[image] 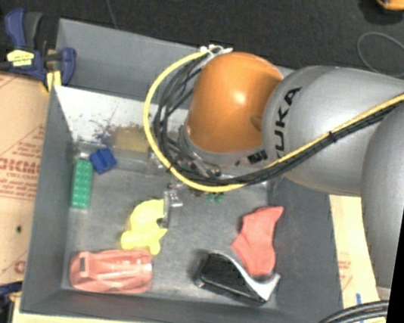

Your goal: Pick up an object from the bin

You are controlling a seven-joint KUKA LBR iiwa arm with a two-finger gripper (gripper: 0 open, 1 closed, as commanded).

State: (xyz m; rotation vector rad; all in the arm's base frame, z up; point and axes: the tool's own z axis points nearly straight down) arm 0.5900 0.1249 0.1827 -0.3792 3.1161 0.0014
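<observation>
Gripper (172,204) down at the yellow toy (145,228), mid-bin (52,208).
From your left: green studded brick (82,183), blue block (102,160), pink clear-plastic piece (111,270), then the yellow toy with the gripper at its upper right edge. You cannot tell whether it is wide or narrow. Further right lie a black-and-white object (229,276) and a red lump (258,239).

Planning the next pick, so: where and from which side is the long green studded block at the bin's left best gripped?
Probably at the middle of the green block, from straight above, the tool closing across its narrow width. It lies flat and long, so its two long sides are parallel; the blue block crowds its far end.
</observation>
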